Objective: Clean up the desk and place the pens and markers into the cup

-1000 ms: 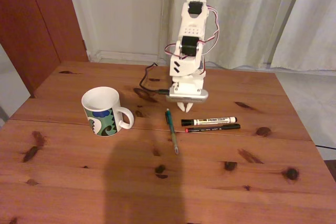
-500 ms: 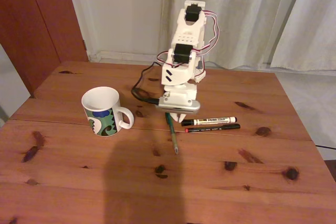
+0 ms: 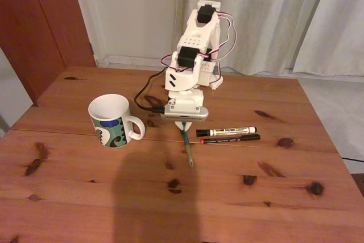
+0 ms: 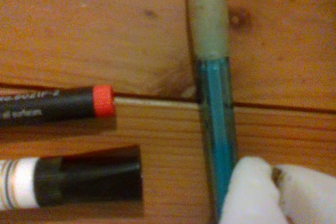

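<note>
Two pens, green [image 3: 186, 147] and black [image 3: 230, 139], one marker [image 3: 226, 131], one cup [image 3: 112, 120].

Dim warm light, large soft shadow on desk [image 3: 68, 197], wrist view blurred

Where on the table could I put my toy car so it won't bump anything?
The whole front of the desk, nearer than the green pen, is bare wood. Left of the cup is bare too. It's crowded mid-table, where the claw hangs over that pen beside the marker and black pen.
</note>
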